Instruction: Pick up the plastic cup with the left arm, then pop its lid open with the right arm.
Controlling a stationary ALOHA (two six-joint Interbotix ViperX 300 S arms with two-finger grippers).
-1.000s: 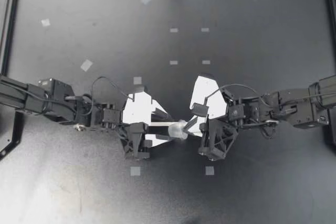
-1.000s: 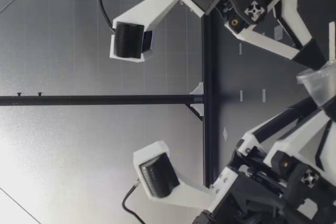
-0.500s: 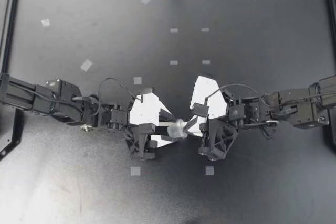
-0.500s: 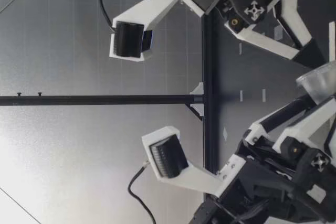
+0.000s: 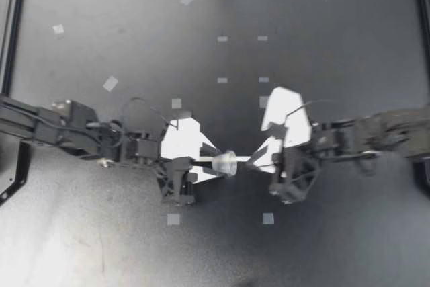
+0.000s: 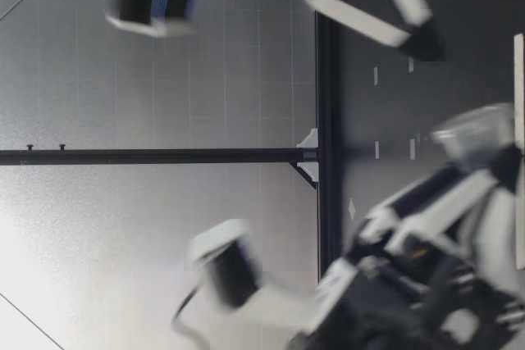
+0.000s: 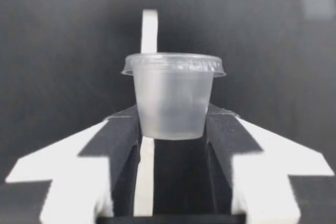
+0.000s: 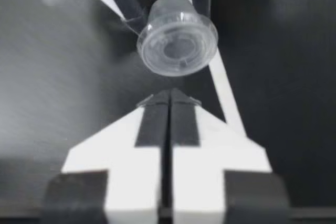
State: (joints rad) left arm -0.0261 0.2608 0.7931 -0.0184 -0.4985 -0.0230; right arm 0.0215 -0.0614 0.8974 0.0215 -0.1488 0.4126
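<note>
– Whereabouts of the small clear cup [image 5: 225,163]?

– Off the table [image 5: 322,45], near its middle, clamped in my left gripper [image 5: 216,163]. In the left wrist view, dark pads [image 7: 125,129] against the lower wall of the cup [image 7: 173,95], one from each side. Lid and upper wall free, out past the fingertips.

– And my right gripper [image 5: 254,159]?

– Fingers pressed flat together, nothing between them. Plainest in the right wrist view: a tight seam down to the tips of the right gripper [image 8: 169,95], with the cup [image 8: 177,43] just ahead, lid face-on.

– Touching the lid?

– Apart, by the look of it. A thin dark gap between tips and rim, though very near.

– Long axis of the cup?

– Base toward the left wrist, lid toward the right fingertips, so roughly along the line from one gripper to the other. Tilted as well: in the low view, the cup [image 6: 474,133] above the table with the lid end higher. How steeply, hard to tell through the blur there.

– Anything else close by?

– A thin white strip [image 7: 149,30] on the table below the cup, running much the same way as that line. Also two pale tape squares [image 5: 173,219], one on each arm's side, well apart from the cup.
</note>
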